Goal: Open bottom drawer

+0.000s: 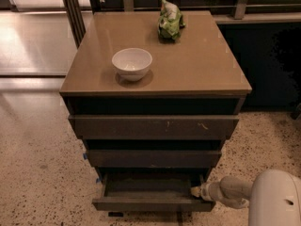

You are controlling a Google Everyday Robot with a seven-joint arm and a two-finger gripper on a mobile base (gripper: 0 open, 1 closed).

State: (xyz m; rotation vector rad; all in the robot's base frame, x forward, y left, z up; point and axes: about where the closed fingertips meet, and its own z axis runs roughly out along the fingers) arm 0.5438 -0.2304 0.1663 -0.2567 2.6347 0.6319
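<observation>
On speckled floor, tan-topped cabinet; gripper at bottom drawer, right end

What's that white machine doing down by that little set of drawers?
A robot's white arm is reaching low to the bottom drawer of the cabinet. Its hand sits at the drawer's right end, just behind the front panel. That drawer is already partway out, with its inside showing, while the upper drawer and middle drawer are pushed in. A white bowl and a green packet sit untouched on top.
</observation>
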